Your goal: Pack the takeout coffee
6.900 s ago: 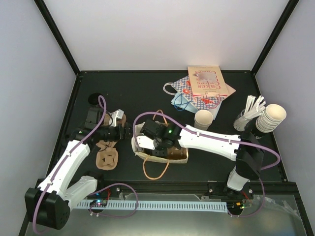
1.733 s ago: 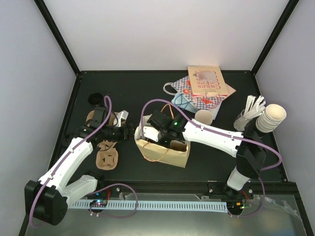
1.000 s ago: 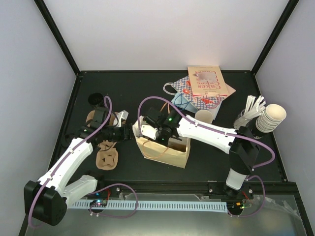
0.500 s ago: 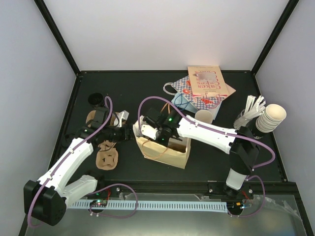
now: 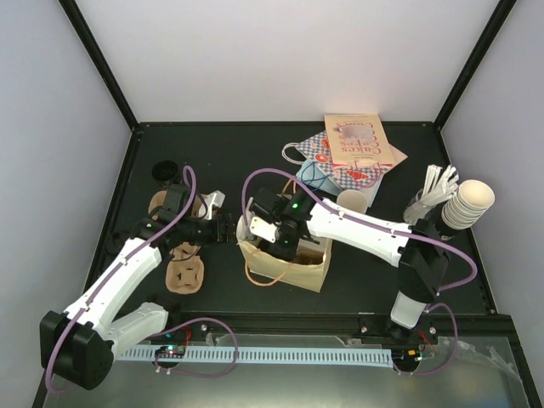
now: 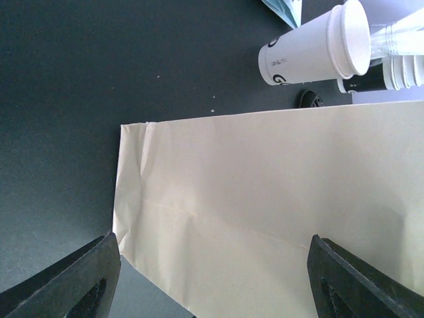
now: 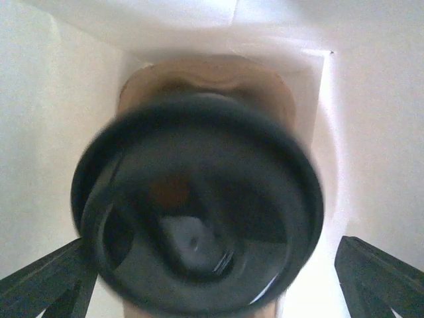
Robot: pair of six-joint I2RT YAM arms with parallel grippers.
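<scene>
Black-lidded takeout coffee cup (image 7: pixel 199 212) inside tan paper bag (image 5: pixel 302 270).
Jaws of right gripper (image 7: pixel 212 242) released, flanking the lid; left gripper (image 6: pixel 213 237) jaws wide apart, facing the bag's wall.

A black table (image 5: pixel 221 161) is carrying everything. A tan paper bag (image 5: pixel 289 270) is standing upright at its middle, mouth open. To the left, a brown cup carrier (image 5: pixel 185 276) is lying flat, with another carrier (image 5: pixel 158 204) farther back and a black lid (image 5: pixel 163 172) sitting at the far left. Toward the far side, printed bags (image 5: pixel 355 140) are lying flat in an overlapping pile. A lone cream cup (image 5: pixel 351 205) is standing just near of them. At the right edge, a tilted stack of cups (image 5: pixel 467 202) is resting beside a holder of white sticks (image 5: pixel 432 194).
</scene>
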